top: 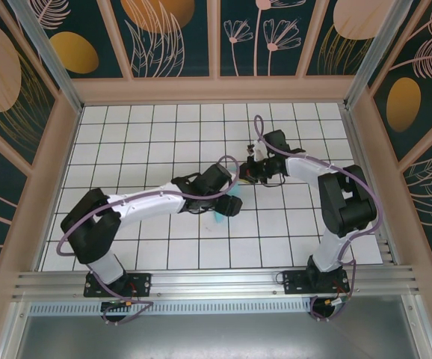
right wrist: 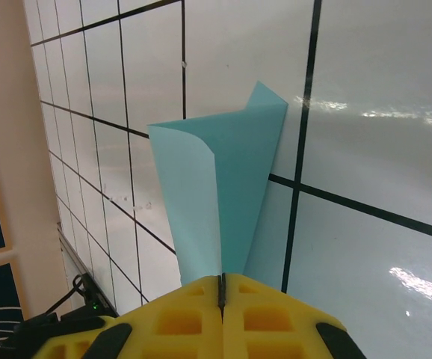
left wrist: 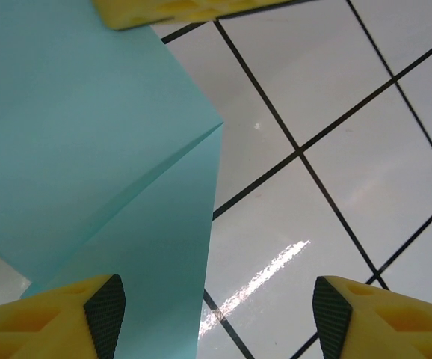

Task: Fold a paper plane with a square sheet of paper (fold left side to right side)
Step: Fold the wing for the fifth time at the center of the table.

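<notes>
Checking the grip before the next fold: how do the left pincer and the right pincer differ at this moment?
The left pincer stands open, jaws wide apart; the right pincer is shut. The right pincer clamps the turquoise paper; the left pincer clamps nothing. Both are yellow.

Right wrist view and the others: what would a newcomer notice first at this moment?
The turquoise square sheet of paper, partly folded and curling, is pinched in the shut yellow right gripper over the white grid-tiled table. In the left wrist view, the left gripper stands open, with a creased part of the same sheet beside one finger.
</notes>
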`<action>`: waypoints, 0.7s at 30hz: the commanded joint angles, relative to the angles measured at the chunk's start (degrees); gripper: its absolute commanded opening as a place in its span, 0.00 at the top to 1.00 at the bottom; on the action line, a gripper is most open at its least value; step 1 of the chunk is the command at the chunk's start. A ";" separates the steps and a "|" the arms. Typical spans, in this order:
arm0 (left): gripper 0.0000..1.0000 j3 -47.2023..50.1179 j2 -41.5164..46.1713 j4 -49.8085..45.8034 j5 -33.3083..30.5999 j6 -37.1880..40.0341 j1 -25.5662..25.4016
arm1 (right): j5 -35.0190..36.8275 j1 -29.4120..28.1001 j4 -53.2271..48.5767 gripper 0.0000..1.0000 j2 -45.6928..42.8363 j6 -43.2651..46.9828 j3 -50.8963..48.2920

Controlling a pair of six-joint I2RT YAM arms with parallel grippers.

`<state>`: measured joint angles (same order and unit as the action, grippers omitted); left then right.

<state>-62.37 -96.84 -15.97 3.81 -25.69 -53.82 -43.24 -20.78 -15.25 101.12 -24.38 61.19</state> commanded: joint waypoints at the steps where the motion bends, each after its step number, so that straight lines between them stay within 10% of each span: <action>1: 0.30 -2.68 -3.34 -4.18 -5.56 0.40 -1.14 | 1.27 -0.64 -2.63 1.00 -1.69 -0.67 2.33; 21: 0.42 -2.59 -8.90 -4.34 -11.80 -1.35 -2.07 | 5.14 -3.55 -5.21 1.00 2.76 -0.84 5.75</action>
<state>-64.47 -105.21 -19.64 -6.55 -26.22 -55.53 -39.33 -23.70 -18.48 102.48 -24.58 64.97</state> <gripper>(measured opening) 0.582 0.056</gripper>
